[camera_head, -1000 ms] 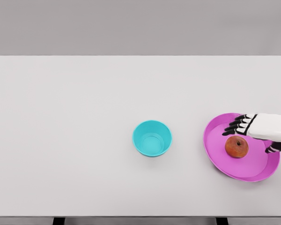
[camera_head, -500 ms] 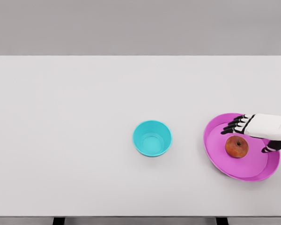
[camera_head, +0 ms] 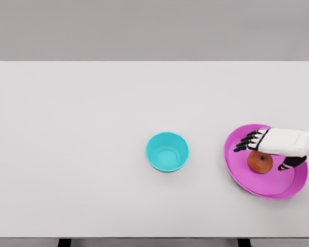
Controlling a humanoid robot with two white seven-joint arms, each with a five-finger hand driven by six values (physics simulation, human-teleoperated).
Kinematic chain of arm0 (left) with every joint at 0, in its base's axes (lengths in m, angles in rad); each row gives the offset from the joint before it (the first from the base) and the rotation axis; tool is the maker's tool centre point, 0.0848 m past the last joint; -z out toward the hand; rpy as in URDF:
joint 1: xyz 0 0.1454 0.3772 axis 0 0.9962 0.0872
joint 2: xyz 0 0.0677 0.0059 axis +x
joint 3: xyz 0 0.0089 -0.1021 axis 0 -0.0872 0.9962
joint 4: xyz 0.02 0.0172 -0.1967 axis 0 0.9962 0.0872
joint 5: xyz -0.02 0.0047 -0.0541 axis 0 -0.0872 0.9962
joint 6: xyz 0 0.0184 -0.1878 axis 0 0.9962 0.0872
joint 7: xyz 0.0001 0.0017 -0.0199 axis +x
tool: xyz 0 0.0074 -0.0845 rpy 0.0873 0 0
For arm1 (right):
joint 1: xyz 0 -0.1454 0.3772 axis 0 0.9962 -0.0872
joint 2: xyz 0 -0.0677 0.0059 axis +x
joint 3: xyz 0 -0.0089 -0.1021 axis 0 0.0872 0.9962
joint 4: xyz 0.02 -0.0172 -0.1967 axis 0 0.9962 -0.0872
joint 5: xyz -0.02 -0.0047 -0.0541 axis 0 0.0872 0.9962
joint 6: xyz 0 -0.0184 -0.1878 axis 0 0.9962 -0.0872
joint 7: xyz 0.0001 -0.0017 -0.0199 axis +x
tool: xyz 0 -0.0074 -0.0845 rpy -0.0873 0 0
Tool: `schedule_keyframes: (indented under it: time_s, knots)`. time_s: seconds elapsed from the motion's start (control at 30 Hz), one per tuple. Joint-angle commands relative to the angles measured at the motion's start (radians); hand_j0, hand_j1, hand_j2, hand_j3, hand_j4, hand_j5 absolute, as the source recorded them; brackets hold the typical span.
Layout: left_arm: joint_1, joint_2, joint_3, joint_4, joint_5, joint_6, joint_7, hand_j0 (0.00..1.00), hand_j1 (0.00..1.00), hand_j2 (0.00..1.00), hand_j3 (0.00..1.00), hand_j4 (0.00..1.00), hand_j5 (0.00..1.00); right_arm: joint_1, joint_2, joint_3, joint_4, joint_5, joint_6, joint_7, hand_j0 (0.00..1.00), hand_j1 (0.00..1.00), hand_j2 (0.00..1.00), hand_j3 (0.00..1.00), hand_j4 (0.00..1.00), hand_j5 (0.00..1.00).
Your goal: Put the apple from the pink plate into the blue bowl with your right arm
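Pink plate [camera_head: 237, 170] sits at the right of the white worktop [camera_head: 92, 128], apple [camera_head: 260, 162] on it near the middle, stem up. Blue bowl [camera_head: 167, 152] is well apart to the left, empty as far as I can see.

Right hand [camera_head: 278, 144] comes in from the right edge and hovers over the apple's top. Fingers [camera_head: 245, 143] are spread and extended, pointing left past the apple; thumb shows at the lower right of the fruit. Nothing pinched, no grasp yet. Left arm is not in view.

Risks from here, my read:
- Hand covers the apple's upper edge, so I cannot tell if the palm touches it or clears it. If it drops too far before closing, it could push the apple and roll it across the plate.
- Fingers overshoot the apple to the left. Closing from this pose may catch only the back of the fruit and squirt it forward toward the plate rim.
- Round, smooth apple on a shallow plate: a lopsided squeeze probably rolls it, not lifts it.
- A low carry to the bowl could clip the plate rim or knock the bowl, which looks light.

Relative layout: apple lies under the palm, behind the fingertips, between finger bases and thumb. The hand needs to wrap it evenly before lifting.
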Motion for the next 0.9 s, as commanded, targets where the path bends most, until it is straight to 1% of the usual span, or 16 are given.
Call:
schedule_keyframes:
  time_s: [0.0, 0.1, 0.2, 0.23, 0.27, 0.3, 0.33, 0.4, 0.47, 0.5, 0.57, 0.6, 0.83, 0.87]
  knots:
    - [0.0, 0.0, 0.0, 0.001, 0.0, 0.0, 0.0, 1.0, 1.0, 1.0, 1.0, 1.0, 1.0, 0.0, 0.0, 0.024, 0.002, -0.005, 0.002, 0.0, 1.0, 1.0, 1.0, 1.0, 1.0, 1.0]
    - [0.0, 0.0, 0.0, 0.001, 0.0, 0.0, 0.0, 1.0, 1.0, 1.0, 1.0, 1.0, 1.0, 0.0, 0.002, 0.03, 0.026, -0.005, 0.002, 0.0, 1.0, 1.0, 1.0, 1.0, 1.0, 1.0]
    - [0.0, 0.0, 0.0, 0.001, 0.0, 0.0, 0.0, 1.0, 1.0, 1.0, 1.0, 1.0, 1.0, 0.0, 0.002, 0.03, 0.026, -0.005, 0.002, 0.0, 0.99, 0.99, 0.99, 0.99, 0.99, 0.99]
    - [0.0, 0.0, 0.0, 0.0, 0.0, 0.0, 0.0, 1.0, 1.0, 1.0, 1.0, 1.0, 1.0, 0.0, 0.002, 0.032, 0.026, -0.005, 0.002, 0.0, 0.74, 0.74, 0.74, 0.74, 0.74, 0.74]
    - [0.0, 0.0, 0.0, 0.0, 0.0, 0.0, 0.0, 1.0, 1.0, 1.0, 1.0, 1.0, 1.0, 0.0, 0.003, 0.033, 0.025, -0.005, 0.002, 0.0, 0.64, 0.64, 0.64, 0.64, 0.64, 0.64]
    - [0.0, 0.0, 0.0, 0.0, 0.0, 0.0, 0.0, 1.0, 1.0, 1.0, 1.0, 1.0, 1.0, 0.0, 0.002, 0.033, 0.02, -0.004, 0.002, 0.0, 0.51, 0.51, 0.51, 0.51, 0.51, 0.51]
    - [0.0, 0.0, 0.0, 0.0, 0.0, 0.0, 0.0, 1.0, 1.0, 1.0, 1.0, 1.0, 1.0, 0.0, 0.002, 0.033, 0.02, -0.005, 0.002, 0.0, 0.4, 0.4, 0.4, 0.4, 0.4, 0.4]
    - [0.0, 0.0, 0.0, 0.0, 0.0, 0.0, 0.0, 1.0, 1.0, 1.0, 1.0, 1.0, 1.0, 0.0, 0.002, 0.033, 0.017, -0.005, 0.002, 0.0, 0.37, 0.37, 0.37, 0.37, 0.37, 0.37]
    - [0.0, 0.0, 0.0, 0.001, 0.0, 0.0, 0.0, 1.0, 1.0, 1.0, 1.0, 1.0, 1.0, -0.002, 0.002, 0.033, 0.017, -0.005, 0.002, 0.0, 0.3, 0.3, 0.3, 0.3, 0.3, 0.3]
    - [0.0, 0.0, 0.0, 0.001, 0.0, 0.0, 0.0, 1.0, 1.0, 1.0, 1.0, 1.0, 1.0, 0.0, 0.002, 0.033, 0.017, -0.005, 0.002, 0.0, 0.3, 0.3, 0.3, 0.3, 0.3, 0.3]
    - [0.0, 0.0, 0.0, 0.0, 0.0, 0.0, 0.0, 1.0, 1.0, 1.0, 1.0, 1.0, 1.0, -0.002, 0.002, 0.033, 0.017, -0.005, 0.002, 0.0, 0.3, 0.3, 0.3, 0.3, 0.3, 0.3]
    - [0.0, 0.0, 0.0, 0.001, 0.0, 0.001, 0.0, 1.0, 1.0, 1.0, 1.0, 1.0, 1.0, -0.015, 0.002, 0.033, 0.017, -0.007, 0.002, 0.0, 0.3, 0.3, 0.3, 0.3, 0.3, 0.3]
    - [0.0, 0.0, 0.0, 0.0, 0.0, 0.0, 0.0, 1.0, 1.0, 1.0, 1.0, 1.0, 1.0, -0.051, 0.005, 0.028, 0.017, -0.013, 0.002, 0.0, 0.3, 0.3, 0.3, 0.3, 0.3, 0.3]
    - [0.0, 0.0, 0.0, 0.001, 0.0, 0.0, 0.0, 1.0, 1.0, 1.0, 1.0, 1.0, 1.0, -0.066, 0.008, 0.03, 0.017, -0.016, 0.002, 0.0, 0.3, 0.3, 0.3, 0.3, 0.3, 0.3]
